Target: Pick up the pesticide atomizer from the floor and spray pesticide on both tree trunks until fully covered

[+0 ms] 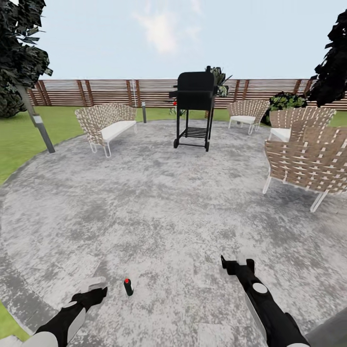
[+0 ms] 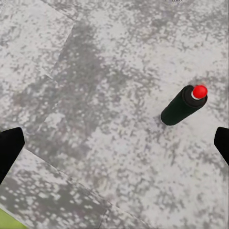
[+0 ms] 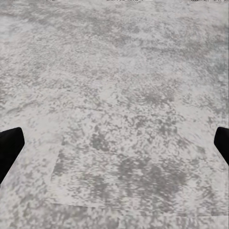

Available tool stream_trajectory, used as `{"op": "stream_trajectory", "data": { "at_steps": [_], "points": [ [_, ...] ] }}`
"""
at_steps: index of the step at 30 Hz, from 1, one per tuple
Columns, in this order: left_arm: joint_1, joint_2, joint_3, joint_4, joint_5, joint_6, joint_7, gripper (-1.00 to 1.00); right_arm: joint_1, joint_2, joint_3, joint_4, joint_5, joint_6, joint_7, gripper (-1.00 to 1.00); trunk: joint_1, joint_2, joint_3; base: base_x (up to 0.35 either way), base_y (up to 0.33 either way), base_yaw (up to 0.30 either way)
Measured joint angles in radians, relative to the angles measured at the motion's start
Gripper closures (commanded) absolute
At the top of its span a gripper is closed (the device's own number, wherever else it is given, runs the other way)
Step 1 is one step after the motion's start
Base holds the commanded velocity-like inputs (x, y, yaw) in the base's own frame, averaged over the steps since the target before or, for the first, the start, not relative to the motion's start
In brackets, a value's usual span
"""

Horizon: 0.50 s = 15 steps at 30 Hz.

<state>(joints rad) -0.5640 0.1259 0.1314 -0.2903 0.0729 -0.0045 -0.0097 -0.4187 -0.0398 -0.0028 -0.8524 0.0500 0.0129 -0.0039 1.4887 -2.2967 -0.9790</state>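
Head view looks across the floor (image 1: 159, 207), a round patch of speckled grey concrete with a darker rim, set in the garden's green lawn (image 1: 19, 140) and closed off by a brown slat fence (image 1: 96, 91). The pesticide atomizer (image 1: 128, 286) stands upright on the paving near the lower edge of the picture, at about 7 o'clock from the patch's middle, a small dark bottle with a red top. The left end effector (image 1: 94, 285) hangs just beside it, at its 9 o'clock, not touching; the right end effector (image 1: 237, 264) sits well apart at its 3 o'clock. In the left wrist view the atomizer (image 2: 183, 106) lies between the two dark fingertips (image 2: 9, 148), nearer one of them, and the jaws stand wide. The right end effector's fingers (image 3: 9, 145) are likewise spread wide over bare paving. Farther off stand a black grill (image 1: 194, 108), wicker seats (image 1: 106, 125) and one tree trunk (image 1: 36, 120) at 10 o'clock.
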Motion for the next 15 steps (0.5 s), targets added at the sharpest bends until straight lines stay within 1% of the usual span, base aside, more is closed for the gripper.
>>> {"op": "stream_trajectory", "data": {
  "at_steps": [4,6,13,15],
  "points": [
    [0.000,-0.001,0.000,0.000,0.000,0.000,0.000,-1.00,0.000,0.000,0.000,0.000,0.000,0.000,0.000,-1.00,0.000,0.000,-0.003,0.060,-0.039,0.219],
    [0.000,-0.001,0.000,0.000,0.001,0.000,0.000,-1.00,0.000,0.000,0.000,0.000,0.000,0.000,0.000,-1.00,0.000,0.000,-0.005,0.018,-0.012,0.144],
    [0.000,0.000,0.000,0.000,0.001,0.000,0.000,-1.00,0.000,0.000,0.000,-0.001,0.000,0.000,0.000,-1.00,0.000,0.000,-0.006,0.003,-0.002,0.026],
    [-0.001,0.000,0.001,0.000,0.001,0.000,0.000,-1.00,0.000,0.000,0.000,-0.001,0.000,0.000,-0.001,-1.00,0.000,0.000,-0.006,0.147,-0.020,0.000]
  ]
}}
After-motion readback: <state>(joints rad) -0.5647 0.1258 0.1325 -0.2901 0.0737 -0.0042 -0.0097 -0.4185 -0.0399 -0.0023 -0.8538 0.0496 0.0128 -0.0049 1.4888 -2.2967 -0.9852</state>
